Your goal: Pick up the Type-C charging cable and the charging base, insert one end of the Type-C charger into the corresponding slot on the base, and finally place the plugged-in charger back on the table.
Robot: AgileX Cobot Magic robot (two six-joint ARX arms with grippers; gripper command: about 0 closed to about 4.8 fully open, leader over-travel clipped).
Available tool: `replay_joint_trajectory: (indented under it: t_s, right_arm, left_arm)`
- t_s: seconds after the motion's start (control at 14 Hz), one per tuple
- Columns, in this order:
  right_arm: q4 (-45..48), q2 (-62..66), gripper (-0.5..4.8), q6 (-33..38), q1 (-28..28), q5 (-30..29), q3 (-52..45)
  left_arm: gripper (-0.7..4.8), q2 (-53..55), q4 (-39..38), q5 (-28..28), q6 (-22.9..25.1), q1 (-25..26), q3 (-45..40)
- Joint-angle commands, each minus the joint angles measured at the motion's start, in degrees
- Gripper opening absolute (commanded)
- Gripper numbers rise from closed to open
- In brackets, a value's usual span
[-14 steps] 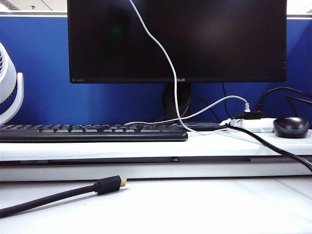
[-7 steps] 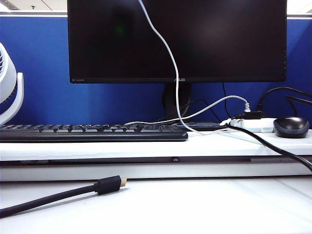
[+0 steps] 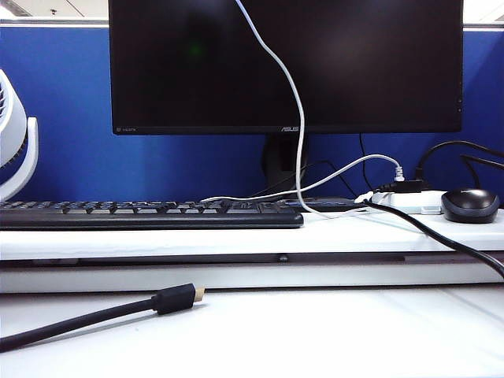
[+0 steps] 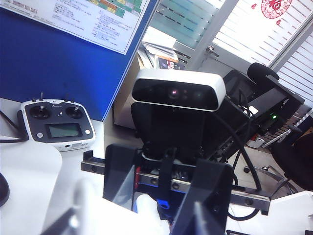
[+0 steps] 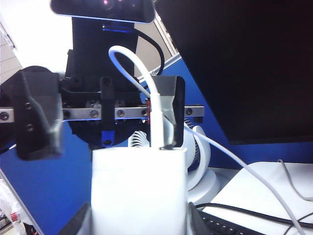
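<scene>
R gripper (image 5: pixel 142 223) clamps the charging base (image 5: pixel 139 188), lower centre of its wrist view; Type-C charging cable (image 5: pixel 151 98) plugged into it. L gripper (image 4: pixel 166 196) fingers spread wide w/ nothing between, facing it.

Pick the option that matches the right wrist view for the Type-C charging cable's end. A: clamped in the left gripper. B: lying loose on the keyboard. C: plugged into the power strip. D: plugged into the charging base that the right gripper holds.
D: in the right wrist view the Type-C charging cable loops down and its plug enters the top of the charging base, which sits between the fingers of the right gripper.
</scene>
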Motion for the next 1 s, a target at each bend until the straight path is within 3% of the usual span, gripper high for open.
replay_joint_trajectory:
  t_s: [0.07, 0.43, 0.71, 1.0]
  right_arm:
    - [7.08, -0.5, -0.01, -2.62, -0.44, 4.44, 1.42]
    - [4.02, -0.63, -0.01, -4.81, -2.49, 4.5, 1.42]
    - [-5.09, -0.28, -0.01, -13.6, -2.49, 6.8, 1.42]
    - [-11.65, 0.31, -0.01, -16.46, -2.49, 6.71, 1.42]
  left_arm:
    - [3.56, 0.15, -5.53, -1.64, -2.82, 1.92, -0.59]
    - [3.55, 0.07, -5.44, -1.99, -3.58, 5.51, -0.59]
    - [3.55, 0.09, -4.85, -14.64, -1.68, 5.99, -0.59]
    - [3.54, 0.11, -4.63, -17.31, -1.03, 6.62, -0.59]
